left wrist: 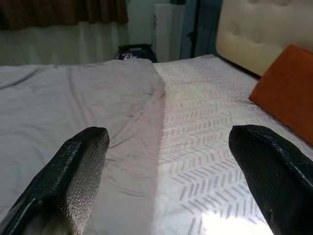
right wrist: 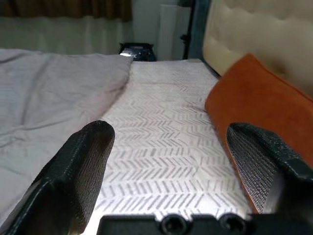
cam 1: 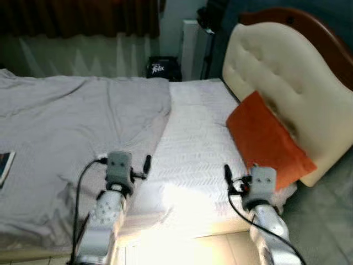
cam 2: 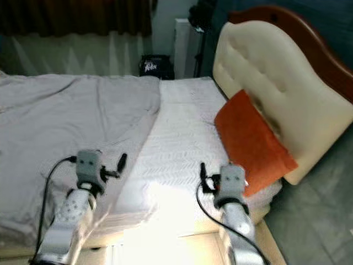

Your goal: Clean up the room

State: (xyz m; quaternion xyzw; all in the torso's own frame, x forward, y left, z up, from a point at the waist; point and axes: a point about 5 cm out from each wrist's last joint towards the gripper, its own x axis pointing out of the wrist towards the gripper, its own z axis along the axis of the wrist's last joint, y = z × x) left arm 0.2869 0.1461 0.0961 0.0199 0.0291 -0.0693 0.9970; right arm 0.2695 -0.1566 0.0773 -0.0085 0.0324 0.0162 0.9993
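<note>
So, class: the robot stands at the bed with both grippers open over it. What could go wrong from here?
The left gripper hovers at the grey blanket's edge, so it might pinch the white sheet underneath too. The right gripper is close to the orange pillow leaning on the headboard and could knock it over.

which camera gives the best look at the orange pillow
The left eye view: the orange pillow shows whole, leaning against the cream headboard. The right eye view shows it much the same. Both wrist views catch just part of it.
</note>
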